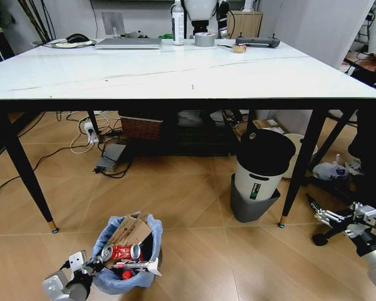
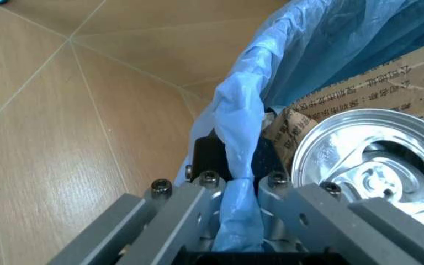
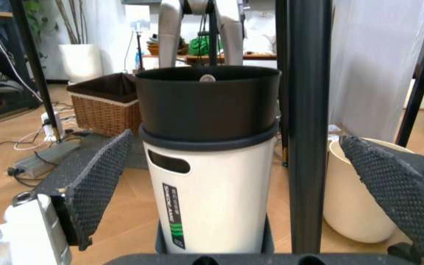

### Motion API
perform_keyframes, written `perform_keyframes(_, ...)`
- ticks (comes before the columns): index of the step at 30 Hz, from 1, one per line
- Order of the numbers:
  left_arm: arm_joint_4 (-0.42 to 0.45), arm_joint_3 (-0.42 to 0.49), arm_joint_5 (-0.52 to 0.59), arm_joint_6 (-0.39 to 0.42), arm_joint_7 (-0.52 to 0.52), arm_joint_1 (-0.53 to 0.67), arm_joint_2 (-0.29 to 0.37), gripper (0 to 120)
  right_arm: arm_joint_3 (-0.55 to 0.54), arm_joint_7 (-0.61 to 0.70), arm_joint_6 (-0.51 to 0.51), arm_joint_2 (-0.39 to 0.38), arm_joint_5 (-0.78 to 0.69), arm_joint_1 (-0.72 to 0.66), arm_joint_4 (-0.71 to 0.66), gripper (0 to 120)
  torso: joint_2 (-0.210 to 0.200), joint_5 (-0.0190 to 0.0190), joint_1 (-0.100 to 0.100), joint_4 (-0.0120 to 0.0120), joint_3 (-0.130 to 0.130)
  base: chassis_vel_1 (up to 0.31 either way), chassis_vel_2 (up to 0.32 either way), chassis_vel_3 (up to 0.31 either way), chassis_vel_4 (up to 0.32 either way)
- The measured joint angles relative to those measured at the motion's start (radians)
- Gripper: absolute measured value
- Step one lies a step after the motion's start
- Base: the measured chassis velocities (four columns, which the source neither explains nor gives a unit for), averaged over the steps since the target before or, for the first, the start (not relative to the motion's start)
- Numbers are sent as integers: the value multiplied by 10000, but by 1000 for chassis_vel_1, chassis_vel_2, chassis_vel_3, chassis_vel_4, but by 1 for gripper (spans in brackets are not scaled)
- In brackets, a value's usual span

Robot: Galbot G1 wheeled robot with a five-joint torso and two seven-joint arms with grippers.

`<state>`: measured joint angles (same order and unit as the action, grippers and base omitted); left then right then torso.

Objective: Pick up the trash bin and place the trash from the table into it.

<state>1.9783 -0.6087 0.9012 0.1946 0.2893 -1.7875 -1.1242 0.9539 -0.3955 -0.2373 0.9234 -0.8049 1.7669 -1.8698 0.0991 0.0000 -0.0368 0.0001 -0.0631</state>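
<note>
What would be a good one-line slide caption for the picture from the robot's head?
Left gripper clamps the rim of the trash bin on the floor before the table; right gripper hangs open.

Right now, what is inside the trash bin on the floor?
The trash bin, clamped at its rim by the left gripper, holds torn brown cardboard, a red can and a white wrapper. Whatever lies beneath these is covered.
</note>
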Motion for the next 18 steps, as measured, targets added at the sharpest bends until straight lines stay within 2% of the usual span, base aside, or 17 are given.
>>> perform_keyframes(10,53,11,10,-5,19,2,-23,0,0,0,0,0,0,0,0,100,-356,0,26,0,331,0,0,0,0)
perform_keyframes(14,100,13,39,-29,44,9,-20,0,0,0,0,0,0,0,0,100,-571,1,25,0,552,0,0,0,0)
perform_keyframes(18,100,18,55,-37,47,41,-17,0,0,0,0,0,0,0,0,100,-665,0,26,1,635,0,0,0,0)
